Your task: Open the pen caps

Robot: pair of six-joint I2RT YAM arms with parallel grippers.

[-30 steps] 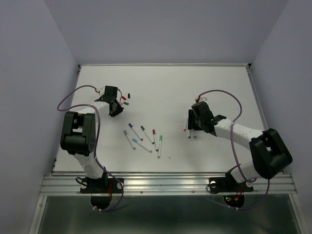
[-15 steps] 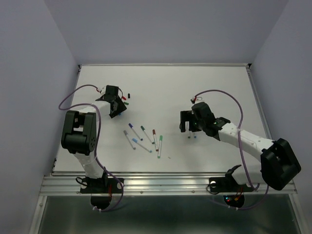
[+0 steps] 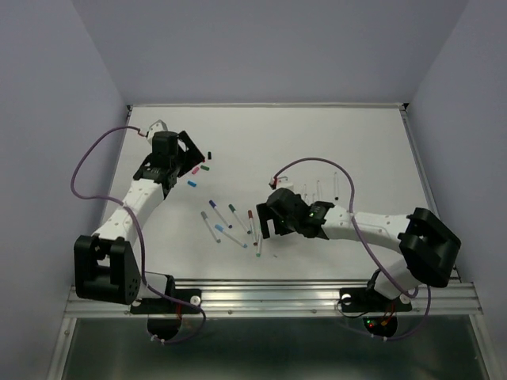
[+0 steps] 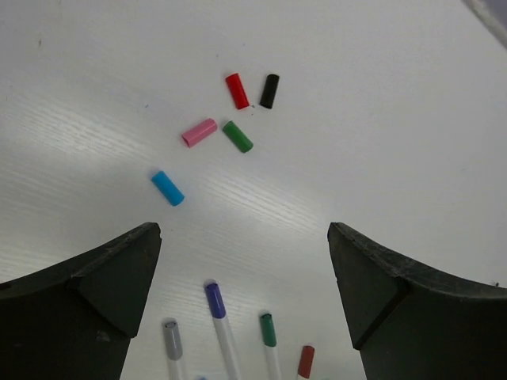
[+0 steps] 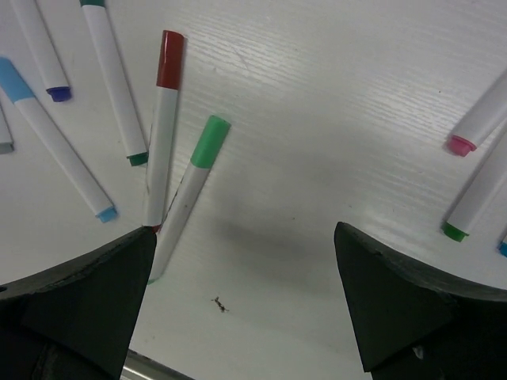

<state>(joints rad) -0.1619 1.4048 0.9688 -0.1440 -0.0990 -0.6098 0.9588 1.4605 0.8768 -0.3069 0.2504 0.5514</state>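
Several loose pen caps lie together in the left wrist view: red, black, pink, green and blue. My left gripper hangs open above the table just short of them, holding nothing. Capped pens lie mid-table; their purple and grey caps show below the left fingers. My right gripper is open and empty over bare table, just right of a green-capped pen and a dark-red-capped pen.
Uncapped white pens lie in a row to the right of the right gripper, their pink and green tips showing. A small dark speck sits on the table. The metal front rail runs along the near edge.
The left gripper opened and drew back; a blue cap now lies on the table. The right gripper opened and swung left from the uncapped pens to the capped ones.
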